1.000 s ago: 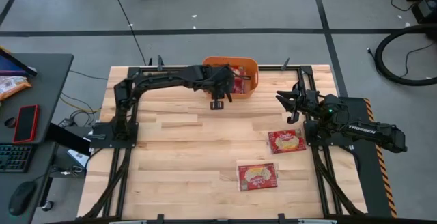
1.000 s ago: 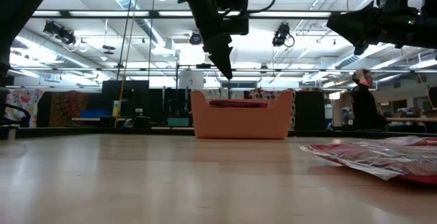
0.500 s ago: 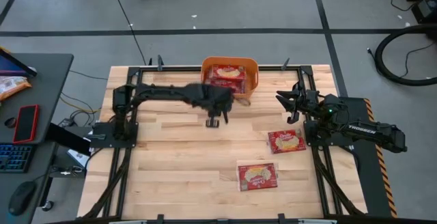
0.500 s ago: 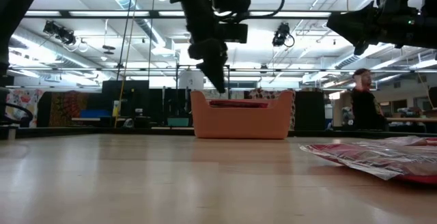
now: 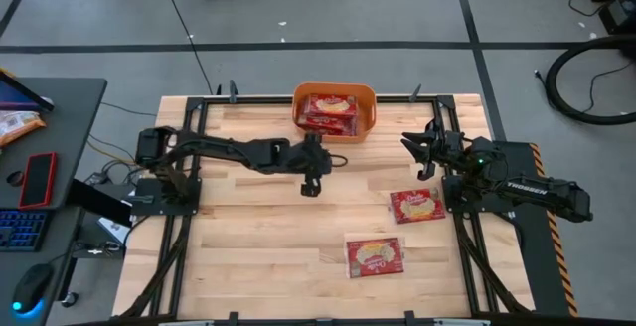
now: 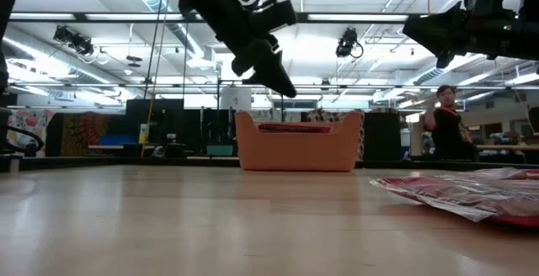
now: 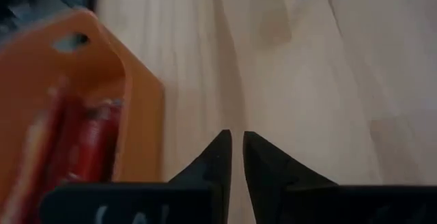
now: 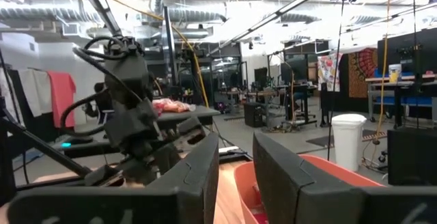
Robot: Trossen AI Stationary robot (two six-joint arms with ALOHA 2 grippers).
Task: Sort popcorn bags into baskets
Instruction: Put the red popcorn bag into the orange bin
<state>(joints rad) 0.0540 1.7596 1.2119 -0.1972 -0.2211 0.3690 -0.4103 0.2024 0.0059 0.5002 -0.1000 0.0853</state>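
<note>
Orange and solid-walled, the basket point(image 5: 335, 110) sits at the far middle edge of the table point(image 5: 248, 237) in the high view, with two popcorn bags point(image 5: 329, 110) lying stacked inside it. The left gripper point(image 5: 310, 179) hangs over bare wood on the near side of the basket, holding nothing; two more bags lie well apart from it, one point(image 5: 416, 206) just in front of the right gripper point(image 5: 421, 154) and another point(image 5: 375, 256) nearer the front edge. From the low view, the left gripper point(image 6: 276, 78) points down and sideways above the basket point(image 6: 296, 141), its tip clear of the rim, while a loose bag point(image 6: 472, 192) lies flat on the tabletop; a person point(image 6: 445, 133) stands in the room behind. Through the left wrist view, the two dark fingers point(image 7: 217, 157) stand almost together with only a thin slit between them, nothing in the jaws, and the basket wall point(image 7: 140, 128) is just beside them with red packets point(image 7: 89, 142) inside, blurred. Seen by the right wrist, its own fingers point(image 8: 198, 166) are parted and empty, probably idle, with the basket rim point(image 8: 321, 173) beyond them.
</note>
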